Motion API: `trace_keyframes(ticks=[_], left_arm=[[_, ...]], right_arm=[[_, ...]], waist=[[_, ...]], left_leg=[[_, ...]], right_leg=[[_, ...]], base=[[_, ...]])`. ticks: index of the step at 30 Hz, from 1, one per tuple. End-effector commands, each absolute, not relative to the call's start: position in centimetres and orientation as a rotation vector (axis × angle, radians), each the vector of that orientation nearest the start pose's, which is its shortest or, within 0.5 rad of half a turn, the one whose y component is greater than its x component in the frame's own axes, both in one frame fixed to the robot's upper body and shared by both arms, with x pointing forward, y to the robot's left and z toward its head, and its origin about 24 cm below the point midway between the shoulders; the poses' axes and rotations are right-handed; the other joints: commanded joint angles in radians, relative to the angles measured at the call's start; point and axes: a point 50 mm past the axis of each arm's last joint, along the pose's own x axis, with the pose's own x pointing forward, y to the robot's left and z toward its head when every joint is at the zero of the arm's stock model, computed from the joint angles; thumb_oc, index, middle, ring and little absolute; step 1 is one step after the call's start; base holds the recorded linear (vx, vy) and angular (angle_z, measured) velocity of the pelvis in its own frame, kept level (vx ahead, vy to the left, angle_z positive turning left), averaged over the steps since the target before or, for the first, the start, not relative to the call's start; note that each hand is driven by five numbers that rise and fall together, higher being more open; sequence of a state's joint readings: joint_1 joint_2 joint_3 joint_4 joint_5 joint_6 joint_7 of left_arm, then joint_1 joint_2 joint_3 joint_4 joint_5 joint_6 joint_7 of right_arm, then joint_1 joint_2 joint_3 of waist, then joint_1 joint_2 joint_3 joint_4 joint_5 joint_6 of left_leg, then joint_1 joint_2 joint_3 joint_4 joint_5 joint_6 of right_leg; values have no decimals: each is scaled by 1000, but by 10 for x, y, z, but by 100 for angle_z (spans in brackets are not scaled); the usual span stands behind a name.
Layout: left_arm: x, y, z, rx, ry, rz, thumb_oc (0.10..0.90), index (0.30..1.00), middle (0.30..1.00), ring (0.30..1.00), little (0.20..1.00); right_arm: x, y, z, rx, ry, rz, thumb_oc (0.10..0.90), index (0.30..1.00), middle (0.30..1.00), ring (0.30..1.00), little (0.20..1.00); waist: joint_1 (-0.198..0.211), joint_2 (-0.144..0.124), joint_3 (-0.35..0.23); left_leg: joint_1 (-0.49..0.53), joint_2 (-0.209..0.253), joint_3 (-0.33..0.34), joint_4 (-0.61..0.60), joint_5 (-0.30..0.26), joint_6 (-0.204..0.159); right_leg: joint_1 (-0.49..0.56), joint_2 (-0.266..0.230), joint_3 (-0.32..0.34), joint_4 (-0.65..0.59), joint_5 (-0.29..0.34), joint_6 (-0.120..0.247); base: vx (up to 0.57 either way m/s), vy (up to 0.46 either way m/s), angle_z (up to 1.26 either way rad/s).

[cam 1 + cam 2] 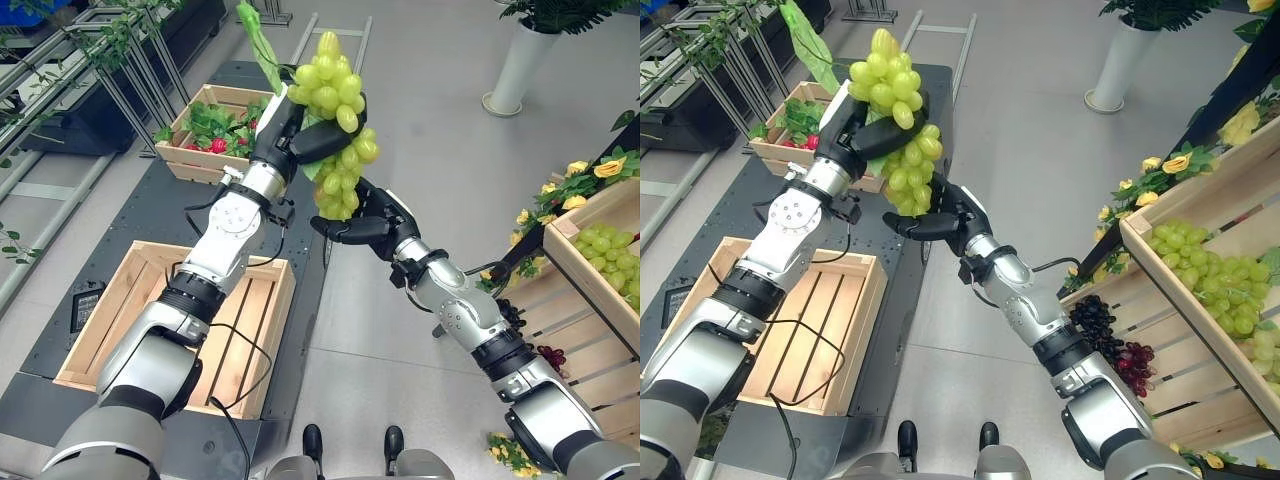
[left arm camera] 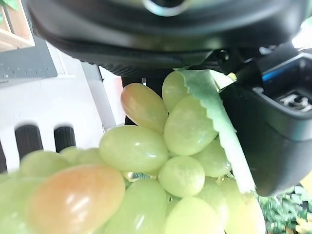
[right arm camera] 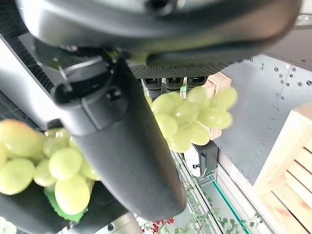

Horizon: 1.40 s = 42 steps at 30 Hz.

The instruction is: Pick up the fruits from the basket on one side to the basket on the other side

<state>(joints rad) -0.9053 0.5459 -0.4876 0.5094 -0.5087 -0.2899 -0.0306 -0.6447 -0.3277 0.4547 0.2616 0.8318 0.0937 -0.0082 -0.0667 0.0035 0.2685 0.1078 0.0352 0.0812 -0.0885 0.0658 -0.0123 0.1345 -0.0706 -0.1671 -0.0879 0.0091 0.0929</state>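
**Green grapes held mid-air by the left robot hand**

A large bunch of green grapes [image 1: 335, 130] hangs in the upper centre of the frame, high above the grey floor [image 1: 420, 300]. The left hand [image 1: 290, 135] reaches up from the lower left, and its dark fingers and thumb are wrapped round the middle of the bunch, clamping it. The right hand [image 1: 365, 222] comes in from the lower right and sits at the bottom of the bunch, palm cupped beneath the lowest grapes. Its fingers are nearly fully open, and it is not gripping the bunch.

In the lower left of the frame stands a wooden crate [image 1: 100, 330] with a slatted bottom, holding no fruit; this looks like the destination basket. On the right edge, a tilted wooden display crate [image 1: 590, 270] holds more green grapes [image 1: 605, 255], with dark grapes [image 1: 1105, 335] on a lower shelf beneath it. In the upper left, a smaller crate [image 1: 190, 160] holds green leaves and something red.

As a judgement, the task is at an early stage: one bunch appears to be passing from one hand to the other, nothing has yet been placed in the lower-left crate, and fruit remains on the right.
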Motion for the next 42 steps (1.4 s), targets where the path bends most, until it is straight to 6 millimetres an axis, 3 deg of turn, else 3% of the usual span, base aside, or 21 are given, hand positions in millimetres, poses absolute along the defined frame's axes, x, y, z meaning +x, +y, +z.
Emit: trace_keyframes(ticks=[1,16,22,30,31,35,42], left_arm=[[368,114,258,225,-707,-457,400,300,300,300,300],[364,98,235,323,-588,-625,400,300,300,300,300],[369,107,228,374,-542,-590,400,300,300,300,300],[376,120,215,377,-479,-515,400,300,300,300,300],[377,123,212,371,-469,-500,400,300,300,300,300],[380,130,204,356,-442,-462,403,305,305,305,305],[383,134,196,345,-411,-412,458,387,387,387,387]], right_arm=[[344,-54,162,333,-129,580,800,900,900,900,900],[353,-57,182,333,-212,481,800,900,900,900,900],[354,-59,194,346,-258,465,800,900,900,900,900],[352,-61,197,376,-292,453,800,900,900,900,900],[352,-62,197,384,-300,453,400,300,300,300,300],[352,-62,197,398,-302,461,400,300,300,300,300],[350,-60,198,415,-313,471,400,300,300,300,300]], waist=[[7,17,-220],[24,15,-219],[30,14,-223],[30,16,-221],[30,17,-220],[28,17,-222],[26,16,-222]], left_leg=[[5,-26,-8,1,-108,-13],[12,-28,-11,1,-109,-7],[11,-28,-14,1,-108,-5],[13,-27,-17,1,-109,-4],[14,-27,-17,1,-108,-4],[15,-26,-17,1,-109,-5],[15,-24,-18,1,-109,-6]], right_leg=[[0,19,4,1,-39,-50],[2,18,0,1,-30,-46],[3,16,-2,1,-30,-45],[4,16,-2,1,-30,-45],[5,16,-2,1,-30,-46],[6,15,-2,1,-31,-45],[5,15,1,1,-31,-45]], base=[[0,0,0],[2,2,-2],[0,0,0],[0,0,0],[0,0,0],[0,0,0],[0,0,0]])
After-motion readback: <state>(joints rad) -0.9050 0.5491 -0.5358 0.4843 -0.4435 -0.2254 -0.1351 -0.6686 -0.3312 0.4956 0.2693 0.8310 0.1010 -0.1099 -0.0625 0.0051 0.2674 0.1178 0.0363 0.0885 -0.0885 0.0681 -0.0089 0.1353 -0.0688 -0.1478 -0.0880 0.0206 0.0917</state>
